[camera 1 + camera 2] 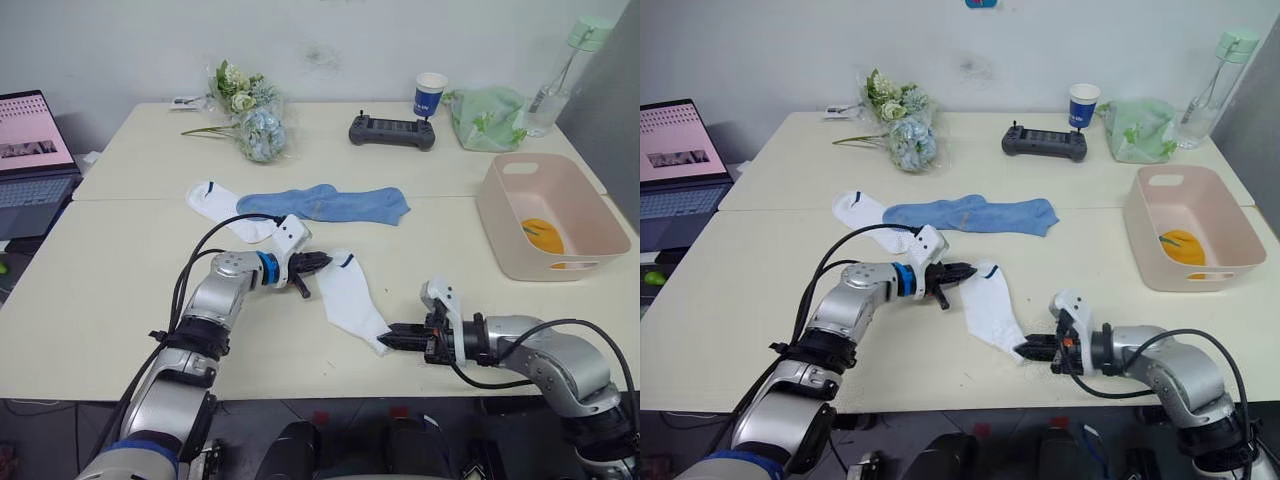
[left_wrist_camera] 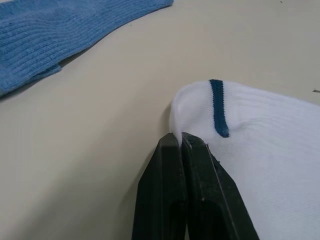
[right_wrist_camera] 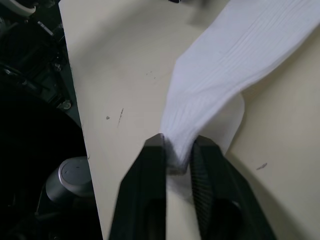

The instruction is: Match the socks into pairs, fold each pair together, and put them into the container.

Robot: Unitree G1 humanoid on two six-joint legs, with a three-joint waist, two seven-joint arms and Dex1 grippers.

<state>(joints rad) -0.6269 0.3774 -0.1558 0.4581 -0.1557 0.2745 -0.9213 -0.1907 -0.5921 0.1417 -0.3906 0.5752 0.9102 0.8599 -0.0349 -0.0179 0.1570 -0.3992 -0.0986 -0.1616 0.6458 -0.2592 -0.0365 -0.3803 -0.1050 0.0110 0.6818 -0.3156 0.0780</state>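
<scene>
A white sock [image 1: 350, 300] with a dark toe mark lies stretched near the table's front edge. My left gripper [image 1: 322, 262] is shut on its toe end, fingertips [image 2: 175, 145] pinching the edge beside the mark. My right gripper [image 1: 392, 338] is shut on its cuff end [image 3: 177, 155]. A second white sock [image 1: 220, 208] lies flat farther back on the left. Next to it lie the light blue socks [image 1: 330, 203], overlapping each other. The pale pink container [image 1: 505, 235] stands at the right with a mustard-orange sock [image 1: 543, 235] inside.
Along the back of the table are a bunch of flowers [image 1: 250, 115], a black controller [image 1: 392, 131], a blue-and-white paper cup [image 1: 430, 95], a pale green cloth bag [image 1: 488, 117] and a clear bottle [image 1: 560, 75]. An open laptop [image 1: 35, 150] sits at far left.
</scene>
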